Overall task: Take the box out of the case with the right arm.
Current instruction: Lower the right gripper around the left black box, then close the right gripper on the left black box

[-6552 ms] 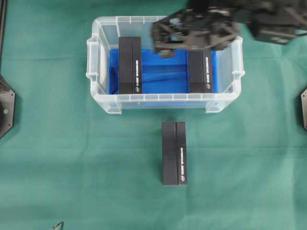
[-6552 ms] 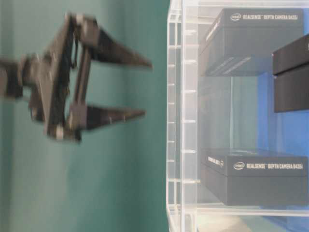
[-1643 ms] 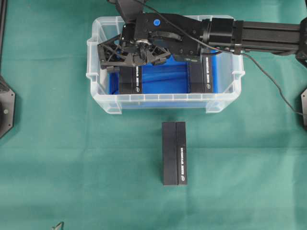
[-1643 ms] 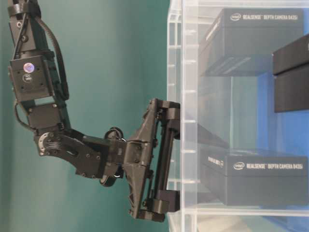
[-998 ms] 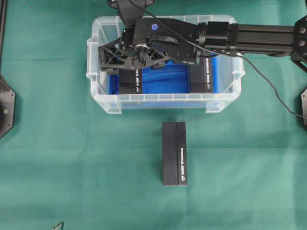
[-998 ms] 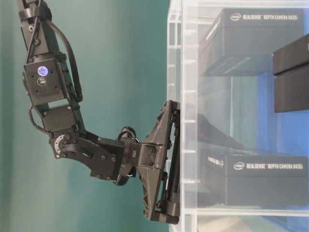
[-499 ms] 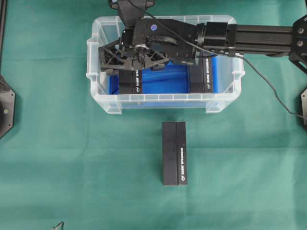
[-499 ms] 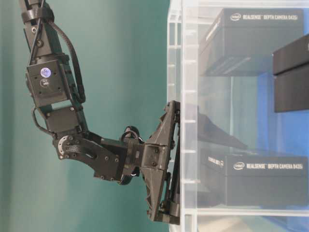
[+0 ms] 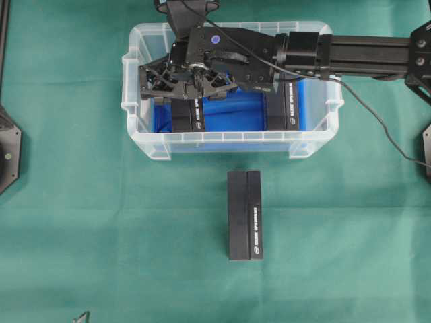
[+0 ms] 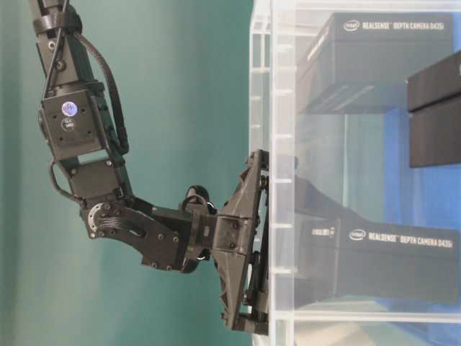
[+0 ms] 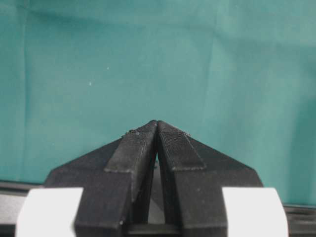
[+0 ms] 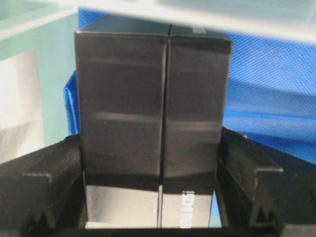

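The clear case [image 9: 229, 140] with a blue bottom holds two black boxes. My right gripper [image 9: 187, 94] reaches down into its left part and is shut on the left box [image 9: 188, 118]. In the right wrist view the fingers [image 12: 49, 168] press both long sides of that box [image 12: 148, 98]. In the table-level view the box [image 10: 389, 252] sits slightly tilted behind the case wall [image 10: 263, 86]. The second box [image 9: 283, 111] stands at the case's right side. My left gripper [image 11: 157, 124] is shut and empty over green cloth.
A third black box [image 9: 244, 215] lies on the green cloth in front of the case. The right arm's long forearm [image 9: 363, 50] stretches over the case's far right rim, with a cable hanging off it. Black arm bases sit at both table edges.
The right gripper has closed on the left box. The box has shifted slightly right and lifted at one end, off its former resting place. The left gripper shows no movement.
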